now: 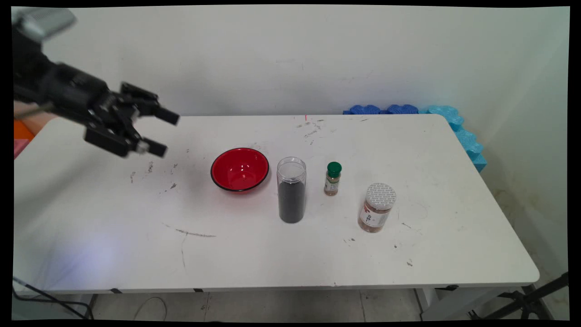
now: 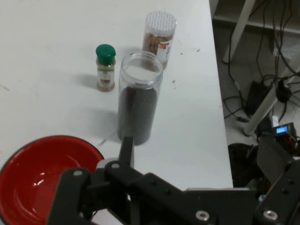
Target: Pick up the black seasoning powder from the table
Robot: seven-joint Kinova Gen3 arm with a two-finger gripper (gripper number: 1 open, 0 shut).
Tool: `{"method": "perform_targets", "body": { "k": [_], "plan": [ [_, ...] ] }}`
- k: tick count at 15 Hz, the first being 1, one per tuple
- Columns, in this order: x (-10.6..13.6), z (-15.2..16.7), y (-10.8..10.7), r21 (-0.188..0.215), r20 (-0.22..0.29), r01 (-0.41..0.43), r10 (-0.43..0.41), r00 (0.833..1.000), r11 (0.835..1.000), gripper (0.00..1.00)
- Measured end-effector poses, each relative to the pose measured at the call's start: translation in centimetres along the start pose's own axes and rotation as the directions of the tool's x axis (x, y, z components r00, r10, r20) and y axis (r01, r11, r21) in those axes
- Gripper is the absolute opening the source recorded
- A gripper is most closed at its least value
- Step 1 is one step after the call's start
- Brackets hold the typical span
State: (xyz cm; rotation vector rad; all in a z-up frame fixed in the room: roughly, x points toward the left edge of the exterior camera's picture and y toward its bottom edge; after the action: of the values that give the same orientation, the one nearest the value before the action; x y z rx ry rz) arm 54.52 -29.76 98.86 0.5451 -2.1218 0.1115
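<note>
Nearest to the fixed camera stands the jar with the white patterned lid (image 1: 376, 207), which holds brown contents and carries a white label with red marks; it is upright on the white table (image 1: 272, 254), toward the right part. A little further back and to the left of it stands a small spice bottle with a green cap (image 1: 332, 178), also upright. Left of this bottle is a tall clear jar without lid (image 1: 291, 190), filled for most of its height with a dark, almost black material. Just beside it on the left sits a red bowl with a dark rim (image 1: 239, 169), and it looks empty inside. These four things make a loose row and none of them touches another. Black gripper (image 1: 161, 131) hangs in the air over the left side of the table, well apart from the bowl, pointing to the right and slightly down. Its two fingers (image 1: 165, 116) are spread apart and hold nothing. From the hand camera the bowl (image 2: 40, 176) is lowest, then the clear jar (image 2: 138, 98), and the two smaller containers stand behind it. Against the wall at the far right corner lie some blue foam pieces (image 1: 449, 120).
</note>
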Motion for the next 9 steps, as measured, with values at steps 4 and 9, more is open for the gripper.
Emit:
{"method": "perform_targets", "body": {
  "k": [4, 9],
  "plan": [
    [-1.0, 3.9, 0.8, 0.022, 0.025, 0.002, -0.002, 1.0, 1.0, 1.0],
    [-1.4, 8.4, 0.9, 0.054, 0.031, -0.002, 0.001, 1.0, 0.999, 1.0]
  ]
}}
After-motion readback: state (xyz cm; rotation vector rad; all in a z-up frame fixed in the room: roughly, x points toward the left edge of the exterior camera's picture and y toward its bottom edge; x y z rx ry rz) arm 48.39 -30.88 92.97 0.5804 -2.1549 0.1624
